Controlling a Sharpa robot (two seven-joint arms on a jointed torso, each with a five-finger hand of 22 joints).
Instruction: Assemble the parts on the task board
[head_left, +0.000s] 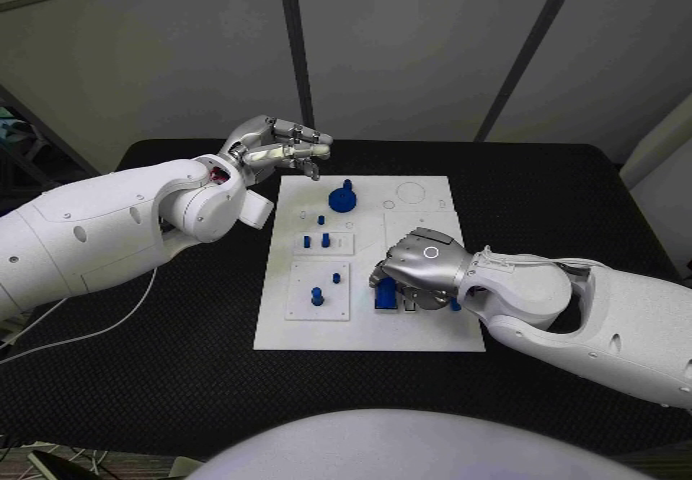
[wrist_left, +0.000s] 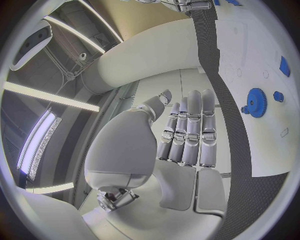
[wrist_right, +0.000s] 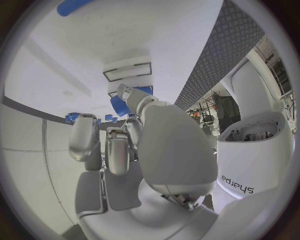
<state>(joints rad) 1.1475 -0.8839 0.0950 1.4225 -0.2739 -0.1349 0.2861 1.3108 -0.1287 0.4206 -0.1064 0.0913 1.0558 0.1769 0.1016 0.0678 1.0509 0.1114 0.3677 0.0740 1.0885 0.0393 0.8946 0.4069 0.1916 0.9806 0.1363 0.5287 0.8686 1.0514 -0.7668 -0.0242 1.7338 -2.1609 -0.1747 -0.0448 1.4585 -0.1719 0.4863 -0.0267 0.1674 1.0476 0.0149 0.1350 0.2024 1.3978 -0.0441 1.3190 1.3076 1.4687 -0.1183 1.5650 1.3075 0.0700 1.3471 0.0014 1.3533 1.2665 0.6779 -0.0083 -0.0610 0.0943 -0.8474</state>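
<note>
Black table, white task board in its middle, long side running near to far.

Right hand sits over the board's near right part, fingers curled down around a blue block that stands on the board there. Right wrist view shows the same blue block right at the fingertips; looks pinched, so grasping the block, though the contact itself is partly hidden.

Near left part of the board: a raised square plate with two small blue pegs standing in it. Mid board: more small blue pins.

Far half: blue gear on the board, left of centre, also seen in the left wrist view. No hand touching it.

Left hand hovers off the board's far left corner, above the table. Fingers straight and side by side, nothing in them, released.
</note>
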